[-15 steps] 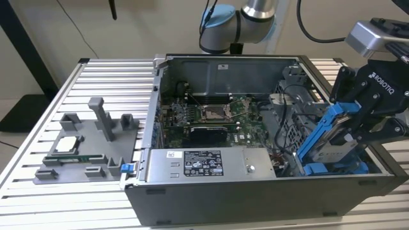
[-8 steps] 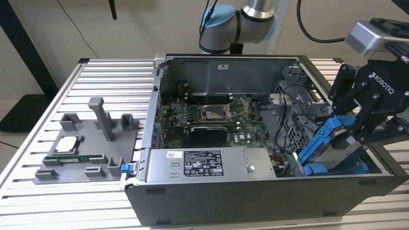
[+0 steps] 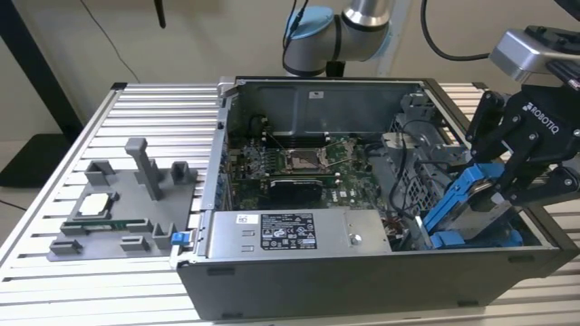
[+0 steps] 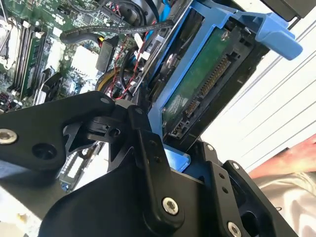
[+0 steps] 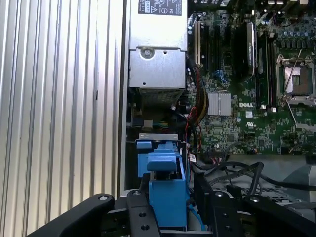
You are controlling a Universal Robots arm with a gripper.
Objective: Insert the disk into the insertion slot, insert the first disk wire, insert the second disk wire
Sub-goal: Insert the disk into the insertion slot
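Note:
The disk (image 3: 473, 204) sits in a bright blue carrier and leans at a slant, its lower end down in the drive cage at the case's front corner on the exterior view's right. My gripper (image 3: 509, 178) is shut on the disk's raised end. In the second wrist view the disk's green circuit board and connectors (image 4: 197, 94) face the camera, with the black fingers (image 4: 148, 148) clamped on the blue frame. The insertion slot (image 5: 157, 143), a grey metal bay with blue tabs, lies just beyond the carrier (image 5: 168, 192). Loose black disk wires (image 5: 237, 170) hang beside the cage.
The open computer case (image 3: 363, 285) stands on a slatted aluminium table (image 3: 91, 299). Inside are the power supply (image 3: 299, 231) and the motherboard with its processor socket (image 3: 303, 159). A grey parts fixture (image 3: 127, 204) holding small parts sits on the exterior view's left.

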